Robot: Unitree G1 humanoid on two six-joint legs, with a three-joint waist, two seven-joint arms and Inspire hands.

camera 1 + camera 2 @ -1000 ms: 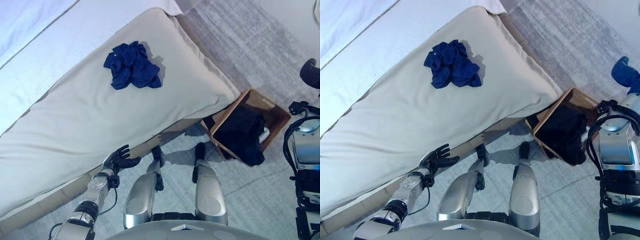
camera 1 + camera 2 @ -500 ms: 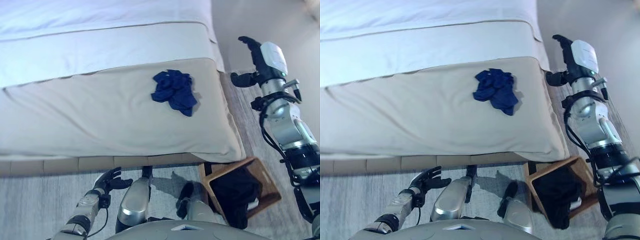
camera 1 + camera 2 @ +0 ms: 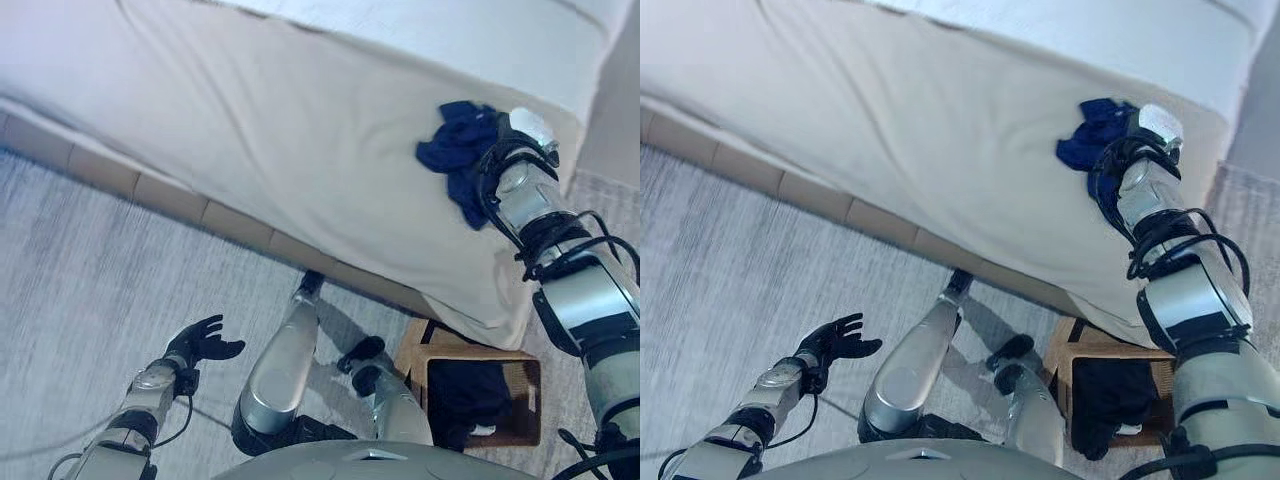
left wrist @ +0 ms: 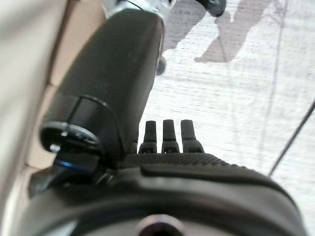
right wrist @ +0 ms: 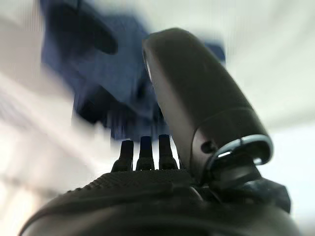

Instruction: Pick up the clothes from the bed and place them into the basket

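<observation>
A crumpled dark blue garment (image 3: 452, 146) lies on the beige bed cover (image 3: 300, 130) near the bed's corner. My right hand (image 3: 524, 134) reaches over the bed and is right at the garment's edge. In the right wrist view its fingers (image 5: 142, 150) are straight, with the blue cloth (image 5: 98, 83) just past them and nothing held. My left hand (image 3: 201, 341) hangs low over the floor, fingers spread, and is empty; it also shows in the left wrist view (image 4: 167, 137). The brown basket (image 3: 478, 355) stands on the floor below the bed's corner.
Dark clothes (image 3: 460, 395) lie inside the basket. The bed's base of tan panels (image 3: 170, 195) runs along the grey carpet (image 3: 90, 270). White bedding (image 3: 480, 40) covers the far part of the bed.
The camera has swung, so the whole picture has shifted. My right hand has come down from beside the bed's corner to the blue garment. My left hand still hangs open by the floor.
</observation>
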